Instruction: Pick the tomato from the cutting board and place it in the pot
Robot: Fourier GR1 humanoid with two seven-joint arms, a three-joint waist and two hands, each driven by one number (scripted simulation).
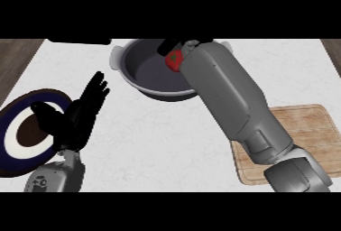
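Surroundings: we saw one white counter [173, 135] with wooden floor at its far corners, and a dark object [80, 41] at its far edge, cut off by the view.
Plate: one dark blue plate [13, 113] with a white ring and brown middle lay at the counter's left edge, partly hidden by our left hand.
Cutting board: one wooden cutting board [313, 131] lay at the right, our right forearm crossing over its near left part.
Pot: one grey pot [143, 67] stood at the far middle; our right forearm covered its right rim.
Tomato: one red tomato [174, 60] was over the pot's right side, above the rim, held by our right hand.
Right hand: our right hand [170, 47] was mostly hidden behind the wrist, dark fingers curled round the tomato.
Left hand: our left hand [80, 113] rested spread wide, fingers straight, holding nothing, beside and over the plate.
In the way: nothing lay between tomato and pot.
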